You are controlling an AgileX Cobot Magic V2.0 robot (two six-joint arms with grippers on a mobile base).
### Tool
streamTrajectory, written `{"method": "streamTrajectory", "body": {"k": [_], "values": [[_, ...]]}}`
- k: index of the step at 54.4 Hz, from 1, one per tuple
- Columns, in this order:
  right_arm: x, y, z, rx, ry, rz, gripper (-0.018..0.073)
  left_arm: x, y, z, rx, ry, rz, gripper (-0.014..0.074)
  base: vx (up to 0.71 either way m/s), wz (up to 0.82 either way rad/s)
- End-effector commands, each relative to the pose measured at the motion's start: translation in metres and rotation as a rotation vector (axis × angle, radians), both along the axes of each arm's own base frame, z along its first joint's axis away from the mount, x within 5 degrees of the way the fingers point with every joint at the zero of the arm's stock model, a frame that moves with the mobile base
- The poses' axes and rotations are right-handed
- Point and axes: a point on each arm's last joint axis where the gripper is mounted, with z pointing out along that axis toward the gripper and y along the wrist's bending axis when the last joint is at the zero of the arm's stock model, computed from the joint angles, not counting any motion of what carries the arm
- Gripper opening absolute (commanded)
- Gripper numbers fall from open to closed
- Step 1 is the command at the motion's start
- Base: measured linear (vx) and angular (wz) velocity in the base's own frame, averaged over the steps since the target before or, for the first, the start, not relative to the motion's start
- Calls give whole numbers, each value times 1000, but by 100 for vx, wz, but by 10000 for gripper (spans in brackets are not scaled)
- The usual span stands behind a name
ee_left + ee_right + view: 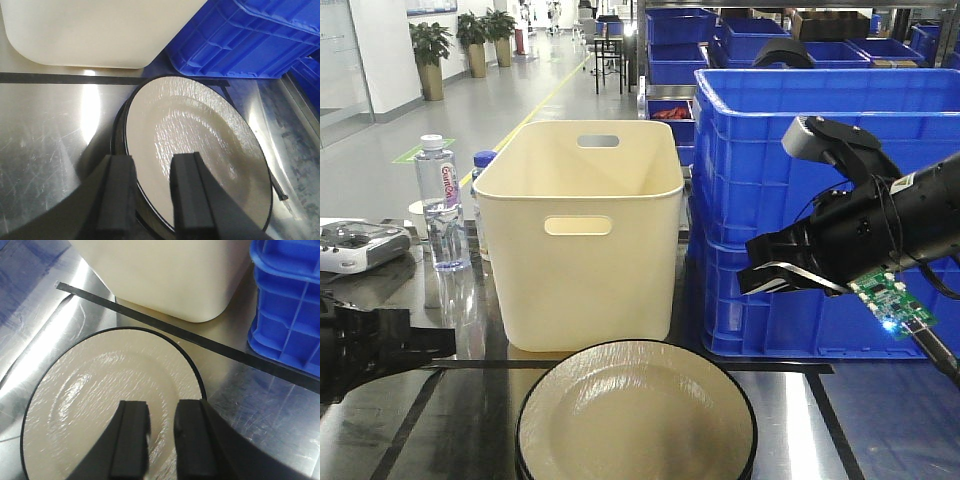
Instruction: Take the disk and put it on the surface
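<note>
Two arms of mine show in the front view: my right gripper (775, 275) at right, my left gripper (380, 345) at lower left, the disk (636, 410) bottom centre on the surface (880, 420) before the cream bin (578, 240). Left wrist view: fingers (116, 195) parted astride the disk's (195, 145) left rim. Right wrist view: fingers (131, 440) apart above the disk (100, 400).

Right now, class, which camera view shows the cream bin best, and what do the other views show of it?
The exterior front-facing view: the cream bin appears whole, with open top and handle slots, behind the plate. The left wrist-mounted view shows only its lower wall and rounded corner; the right wrist-mounted view likewise shows just its base.
</note>
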Motion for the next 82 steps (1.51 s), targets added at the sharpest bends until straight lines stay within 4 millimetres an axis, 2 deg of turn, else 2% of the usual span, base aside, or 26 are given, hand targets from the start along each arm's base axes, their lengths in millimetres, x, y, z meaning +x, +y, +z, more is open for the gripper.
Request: {"method": "streamTrajectory", "body": {"k": [1, 20, 25, 39, 47, 49, 56, 70, 82], "values": [[-9, -2, 28, 54, -114, -16, 195, -4, 0, 20, -44, -71, 20, 300, 0, 0], [-9, -2, 28, 54, -114, -17, 190, -4, 0, 20, -39, -73, 23, 298, 0, 0], [-9, -2, 28, 54, -114, -17, 190, -9, 0, 22, 11, -92, 15, 285, 0, 0], [-9, -2, 28, 54, -114, -17, 190, -47, 8, 44, 318, -293, 25, 99, 0, 0], [-9, -2, 28, 54, -114, -17, 190, -70, 19, 48, 360, -380, 186, -7, 0, 0], [-9, -2, 28, 54, -114, -17, 190, -77, 22, 46, 356, -409, 237, -11, 0, 0], [-9, -2, 28, 54, -114, -17, 190, -105, 35, 25, 326, -544, 407, -10, 0, 0], [-9, -2, 28, 54, -114, -17, 190, -152, 46, -42, 328, -779, 505, -9, 0, 0], [-9, -2, 28, 54, -114, -17, 190, -175, 48, -110, 292, -727, 511, -9, 0, 0]]}}
